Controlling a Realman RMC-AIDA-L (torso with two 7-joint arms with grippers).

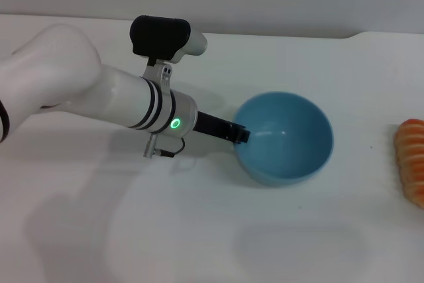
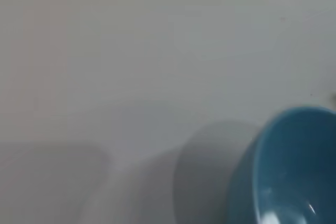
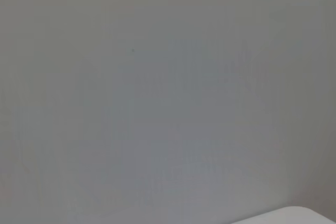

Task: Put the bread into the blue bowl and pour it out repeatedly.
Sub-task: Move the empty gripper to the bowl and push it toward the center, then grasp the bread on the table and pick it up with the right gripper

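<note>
The blue bowl [image 1: 285, 138] stands upright, its opening facing up, and looks empty. My left gripper [image 1: 240, 134] is closing on the bowl's left rim. The bowl also shows in the left wrist view [image 2: 289, 169]. The bread [image 1: 412, 160], orange-brown with ridged edges, lies on the table at the far right, partly cut off by the picture's edge, well apart from the bowl. My right gripper is out of view; the right wrist view shows mostly grey wall.
The white table [image 1: 199, 230] stretches all around the bowl. Its far edge [image 1: 265, 31] runs along the top, with a grey wall behind.
</note>
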